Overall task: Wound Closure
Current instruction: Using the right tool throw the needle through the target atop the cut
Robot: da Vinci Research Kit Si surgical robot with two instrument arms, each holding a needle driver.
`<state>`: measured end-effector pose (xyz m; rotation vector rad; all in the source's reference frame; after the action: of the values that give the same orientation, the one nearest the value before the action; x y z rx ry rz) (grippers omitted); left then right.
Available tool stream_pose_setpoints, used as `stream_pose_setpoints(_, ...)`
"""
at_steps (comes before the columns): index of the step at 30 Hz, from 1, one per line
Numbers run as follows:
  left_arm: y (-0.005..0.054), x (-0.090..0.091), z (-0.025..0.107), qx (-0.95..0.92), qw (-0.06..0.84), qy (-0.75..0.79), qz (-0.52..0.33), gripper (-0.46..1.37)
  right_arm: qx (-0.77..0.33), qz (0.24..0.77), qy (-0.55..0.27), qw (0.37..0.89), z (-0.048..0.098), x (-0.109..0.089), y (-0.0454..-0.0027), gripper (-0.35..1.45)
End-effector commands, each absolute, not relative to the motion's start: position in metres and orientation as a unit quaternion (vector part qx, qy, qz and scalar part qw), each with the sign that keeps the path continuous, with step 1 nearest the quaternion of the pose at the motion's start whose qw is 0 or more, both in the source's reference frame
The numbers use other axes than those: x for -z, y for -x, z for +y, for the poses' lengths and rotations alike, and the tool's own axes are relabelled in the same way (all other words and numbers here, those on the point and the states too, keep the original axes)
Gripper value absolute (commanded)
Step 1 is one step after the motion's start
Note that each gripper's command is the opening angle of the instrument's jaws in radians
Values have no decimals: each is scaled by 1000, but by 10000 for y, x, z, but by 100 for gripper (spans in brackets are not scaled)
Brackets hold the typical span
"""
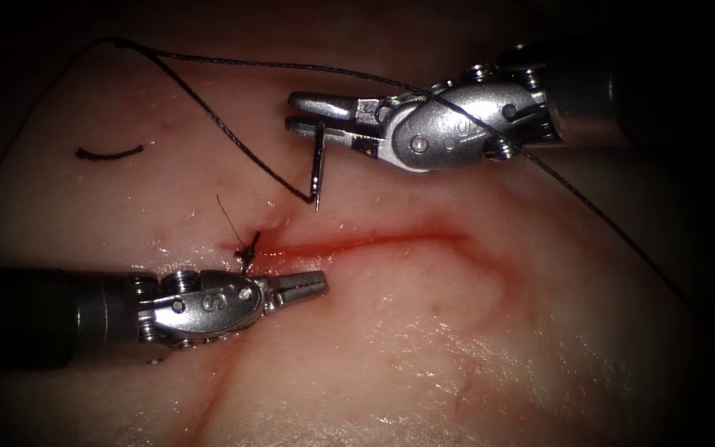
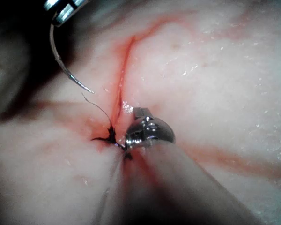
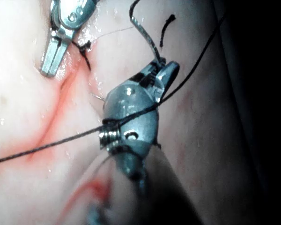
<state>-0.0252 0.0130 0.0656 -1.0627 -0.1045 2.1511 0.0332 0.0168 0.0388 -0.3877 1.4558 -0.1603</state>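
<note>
Two end effectors: our right point(image 1: 308, 113) clamps the needle point(image 1: 319, 165) near its end, clear above the cut point(image 1: 374, 242); our left point(image 1: 312, 283), closed and empty, sits beside the knot point(image 1: 248, 250). Any markings are unreadable.

A short, curved, black loose piece of cut thread point(image 1: 109, 153) lies flat on the pale tissue point(image 1: 473, 356), well apart from the cut point(image 1: 424, 236), to its upper left. Thin red fluid point(image 1: 324, 245) lines the cut and spreads in faint streaks beside it.

Silver wristed tool point(image 1: 308, 113), serrated jaws, dark shafts
</note>
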Motion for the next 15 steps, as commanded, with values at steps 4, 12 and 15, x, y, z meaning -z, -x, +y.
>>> stream_pose_setpoints(4,251,-661,130,-835,361,413,-44,-35,76,660,184,725,164,-390,-333,-35)
stream_pose_setpoints(12,250,-661,130,-835,362,412,-45,-35,90,657,197,723,154,-402,-334,-35)
stream_pose_setpoints(15,249,-659,131,-835,362,412,-45,-35,96,655,202,722,153,-405,-334,-35)
